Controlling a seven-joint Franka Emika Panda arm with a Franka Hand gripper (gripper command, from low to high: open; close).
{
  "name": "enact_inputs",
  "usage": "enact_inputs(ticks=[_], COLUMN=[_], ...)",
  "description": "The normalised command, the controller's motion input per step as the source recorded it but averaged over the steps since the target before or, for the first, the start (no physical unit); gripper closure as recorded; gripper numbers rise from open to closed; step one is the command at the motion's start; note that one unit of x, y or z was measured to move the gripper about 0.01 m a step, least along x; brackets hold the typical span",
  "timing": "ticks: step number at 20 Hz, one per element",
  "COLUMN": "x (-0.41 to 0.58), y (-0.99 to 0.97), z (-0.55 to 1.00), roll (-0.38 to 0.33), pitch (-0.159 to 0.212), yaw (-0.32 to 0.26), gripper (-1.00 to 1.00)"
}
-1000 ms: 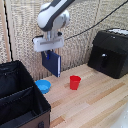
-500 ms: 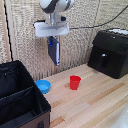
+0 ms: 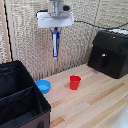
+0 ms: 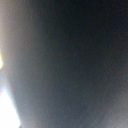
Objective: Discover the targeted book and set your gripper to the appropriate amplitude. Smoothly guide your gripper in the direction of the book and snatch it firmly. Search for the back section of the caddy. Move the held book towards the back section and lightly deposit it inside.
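Note:
The dark navy book (image 3: 56, 45) hangs upright and edge-on, high above the table in front of the wicker wall. My gripper (image 3: 56, 32), under its white block, is shut on the book's top end. The black fabric caddy (image 3: 44, 116) stands at the exterior view's lower left, well below and to the left of the book. An inner divider splits it, and the back section (image 3: 12, 80) lies beyond the divider with nothing seen inside. The wrist view shows only a dark blur (image 4: 70, 60) close to the lens.
A light-blue bowl (image 3: 43, 86) sits on the wooden table beside the caddy, with a red cup (image 3: 75, 82) to its right. A black glossy appliance (image 3: 110, 52) stands at the back right. A cable runs along the wicker wall behind the arm.
The gripper has risen with the book and drifted slightly toward the exterior view's right. The book has turned from showing its broad face to hanging edge-on.

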Motion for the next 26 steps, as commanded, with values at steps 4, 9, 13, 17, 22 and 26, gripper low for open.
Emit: enact_inputs(ticks=[4, 9, 13, 17, 22, 26], x=[-0.006, -0.041, -0.062, -0.046, 0.01, 0.092], y=[-0.02, 0.0, 0.1, 0.39, 0.76, 0.9], z=[0.69, 0.65, 0.66, 0.7, 0.32, 0.0], roll=[0.019, 0.072, 0.11, 0.029, 0.0, 0.0], pitch=[0.001, -0.007, -0.041, -0.056, 0.006, 0.04], yaw=[-0.367, -0.35, -0.279, -0.213, -0.124, -0.084], gripper=[1.0, 1.0, 1.0, 1.0, 1.0, 1.0])
